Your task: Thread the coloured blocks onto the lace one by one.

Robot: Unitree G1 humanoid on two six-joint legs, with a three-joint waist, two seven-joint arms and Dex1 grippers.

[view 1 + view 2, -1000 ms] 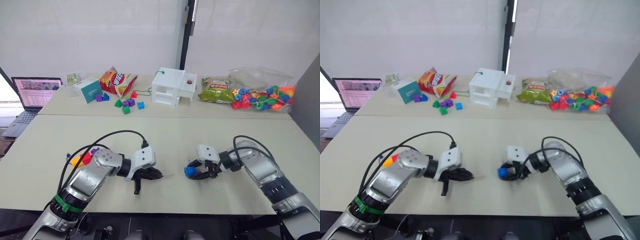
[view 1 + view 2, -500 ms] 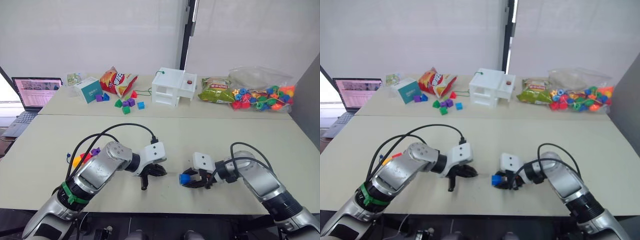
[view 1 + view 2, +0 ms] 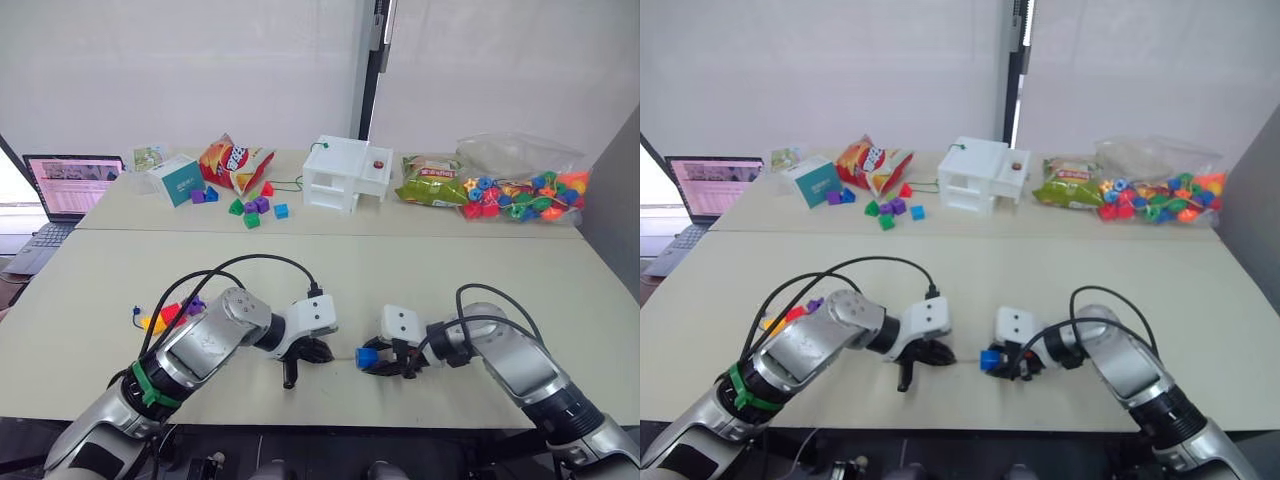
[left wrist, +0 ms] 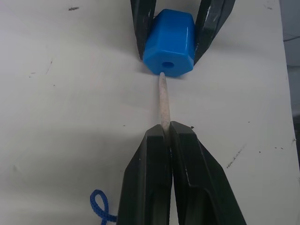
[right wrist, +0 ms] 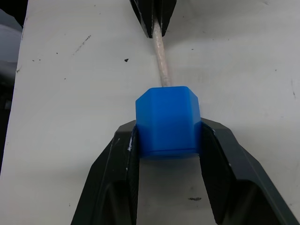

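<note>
My right gripper [image 3: 380, 358] is shut on a blue block [image 4: 168, 43], held just above the near table with its hole facing my left gripper. My left gripper [image 3: 318, 350] is shut on the lace's pale stiff tip [image 4: 164, 105]. The tip's end touches the block's face at the edge of the hole. From behind, the blue block [image 5: 167, 121] hides the tip's end [image 5: 159, 51]. A loop of the blue lace [image 4: 98, 204] lies on the table under my left gripper. Yellow [image 3: 150, 322], red [image 3: 172, 313] and purple [image 3: 192, 303] blocks sit behind my left arm.
On the far table stand a white house-shaped box [image 3: 347, 172], a chips bag [image 3: 235, 162], a teal box [image 3: 180, 180], loose small blocks [image 3: 250, 208], a green snack bag [image 3: 432, 183] and a bag of round beads [image 3: 520, 192]. A laptop [image 3: 72, 183] is at far left.
Both grippers have closed the gap between them: the left moved right with the lace tip, the right moved left with the blue block. The tip now meets the block.
</note>
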